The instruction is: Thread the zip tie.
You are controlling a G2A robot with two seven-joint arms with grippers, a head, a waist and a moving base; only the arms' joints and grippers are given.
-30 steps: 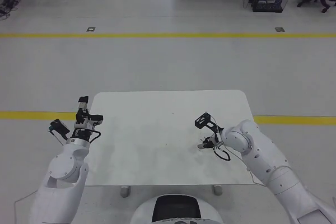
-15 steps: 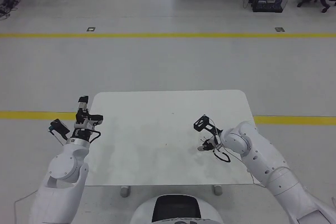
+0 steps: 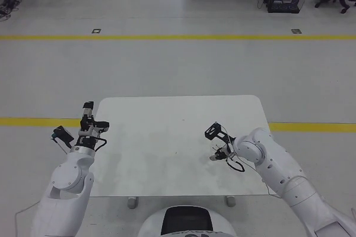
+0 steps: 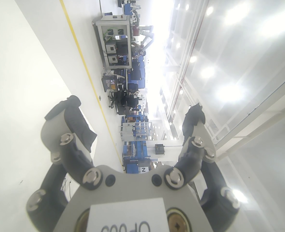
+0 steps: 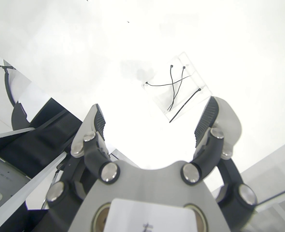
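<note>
Right claw [image 3: 214, 144] crept slightly frame-left over desk [image 3: 166, 118] right side, wide open, empty. Zip ties [image 5: 173, 83] loose on clear tray [image 5: 158, 94], just ahead of it. Left claw [image 4: 134, 105] unmoved at mid-left, open, empty. Likely pickup approach; threading not begun.

Both arms forward, fingers spread on each gripper.
The left arm [image 3: 71, 172] points straight ahead, its left gripper [image 4: 132, 107] gaping wide. The right arm [image 3: 273, 166] bends inward at the elbow, its right gripper [image 5: 154, 108] tilted downward, pads well apart.
</note>
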